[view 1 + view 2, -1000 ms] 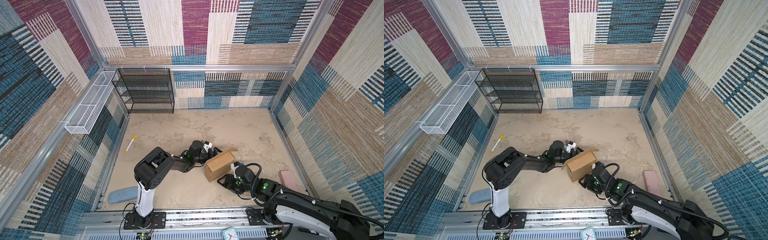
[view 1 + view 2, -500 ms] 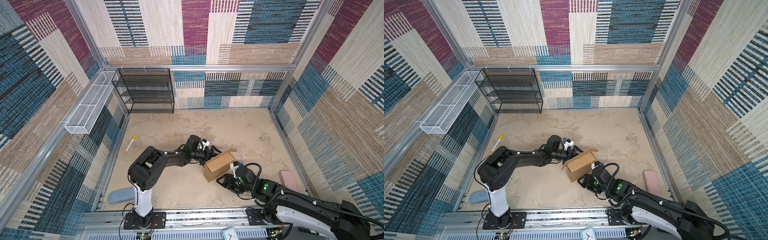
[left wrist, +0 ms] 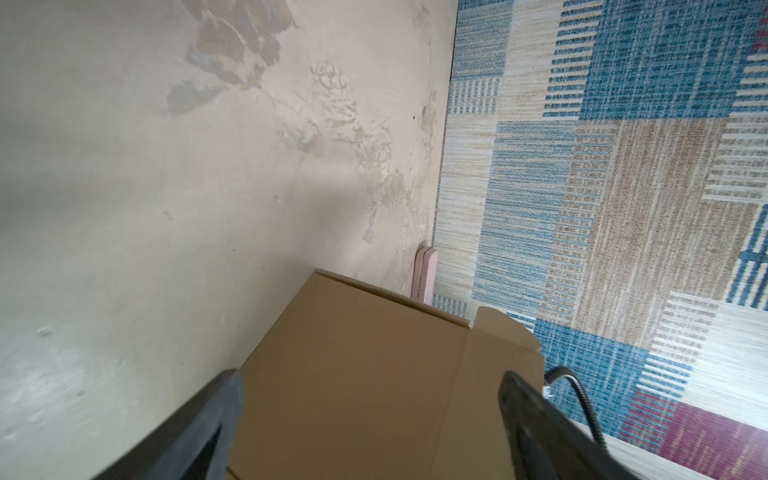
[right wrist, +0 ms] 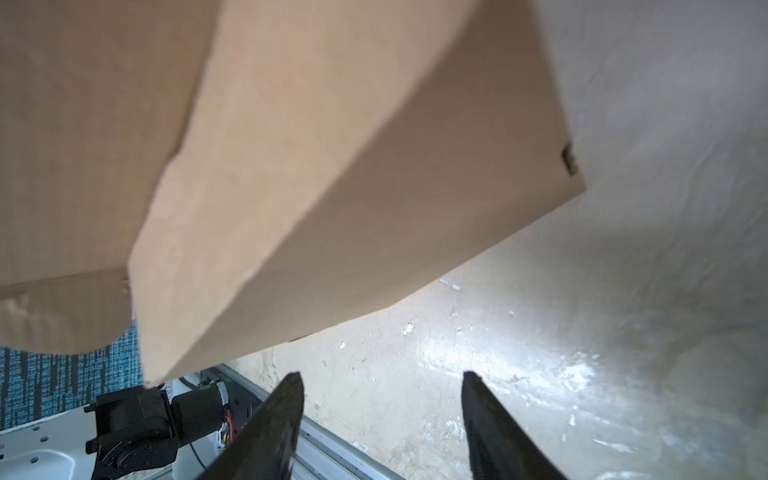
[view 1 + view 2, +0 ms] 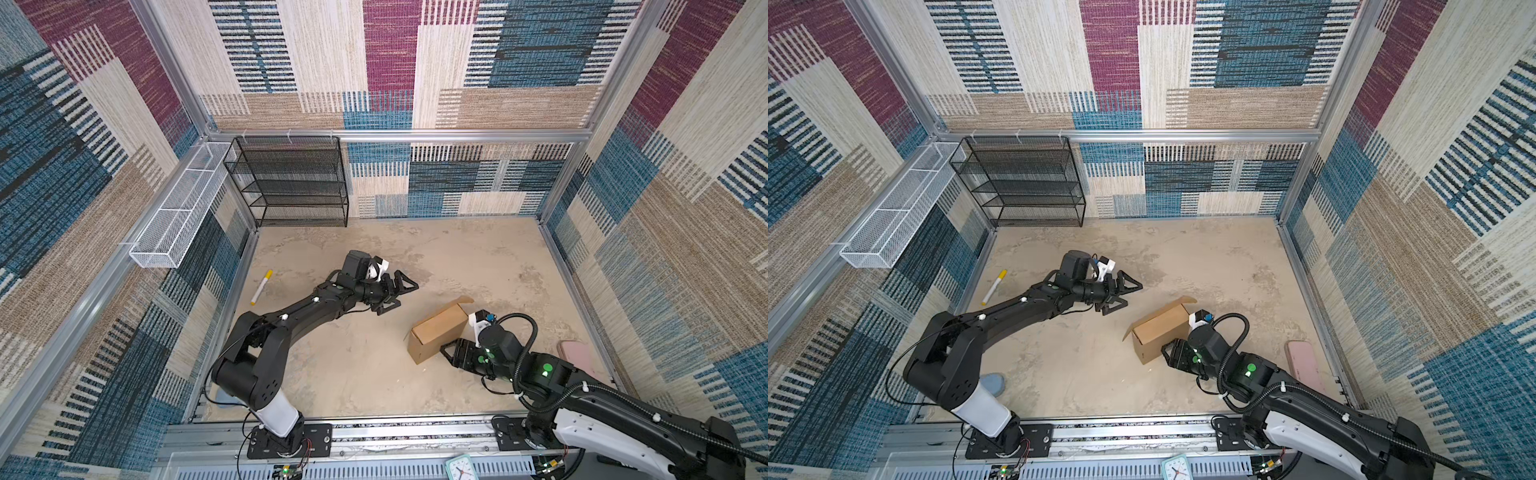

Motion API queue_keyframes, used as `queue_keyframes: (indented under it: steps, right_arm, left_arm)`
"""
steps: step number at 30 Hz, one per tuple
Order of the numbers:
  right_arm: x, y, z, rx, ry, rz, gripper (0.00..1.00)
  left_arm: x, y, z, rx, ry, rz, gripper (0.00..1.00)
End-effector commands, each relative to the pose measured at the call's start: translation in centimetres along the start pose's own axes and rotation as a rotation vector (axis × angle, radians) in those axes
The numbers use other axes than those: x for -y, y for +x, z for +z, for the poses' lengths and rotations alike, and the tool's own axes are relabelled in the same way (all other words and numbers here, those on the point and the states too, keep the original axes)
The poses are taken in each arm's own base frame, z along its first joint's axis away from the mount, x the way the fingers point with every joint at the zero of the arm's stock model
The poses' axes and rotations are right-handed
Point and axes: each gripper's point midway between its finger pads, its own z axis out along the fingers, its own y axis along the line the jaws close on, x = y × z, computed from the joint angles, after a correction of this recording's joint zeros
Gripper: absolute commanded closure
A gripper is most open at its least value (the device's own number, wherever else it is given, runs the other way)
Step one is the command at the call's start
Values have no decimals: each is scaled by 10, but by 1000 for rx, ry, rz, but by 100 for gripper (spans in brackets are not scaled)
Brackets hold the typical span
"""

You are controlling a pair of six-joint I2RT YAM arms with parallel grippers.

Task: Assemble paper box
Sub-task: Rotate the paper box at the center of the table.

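Right tool [image 5: 446, 353] hovers at the near long side of the paper box [image 5: 438, 332], just beside it; can't tell if it touches. In the right wrist view its fingers [image 4: 280, 415] are apart with only bare surface [image 4: 540, 332] between them, so it's open and holding nothing, with the box ahead of the tips.

Box rests on the surface right of centre. Its long axis runs diagonally, near-left to far-right. The end flap [image 5: 464, 300] at the far end still stands up, so it isn't closed yet.

Right arm is clearly nearer and likely takes the next push or grasp.

Left tool [image 5: 405, 296] is further back and left, well apart from the box, with jaws spread wide and empty, pointing roughly at it.

Versus a second ago, the left tool was up against the box's far-left side and has now backed off. Box and right tool have barely shifted.
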Motion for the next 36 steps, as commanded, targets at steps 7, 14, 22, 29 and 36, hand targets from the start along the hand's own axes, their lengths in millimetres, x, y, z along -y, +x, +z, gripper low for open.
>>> queue_keyframes:
  steps: [7, 14, 22, 29, 36]
  right_arm:
    - [8, -50, -60, 208, 151, -136, 32]
    - [27, -65, -64, 247, 225, -64, 26]
    - [60, -76, -35, 233, 210, 98, 26]
    - [83, -81, -4, 220, 198, 177, 26]
    - [101, -86, 8, 243, 219, 213, 26]
  left_arm:
    - [-32, 22, -63, 155, -227, 96, 0]
    - [-60, 62, -96, 267, -275, 11, 3]
    - [-93, 108, -92, 254, -329, -35, 3]
    - [-110, 130, -77, 231, -325, -65, 3]
    - [-122, 143, -53, 212, -288, -107, 3]
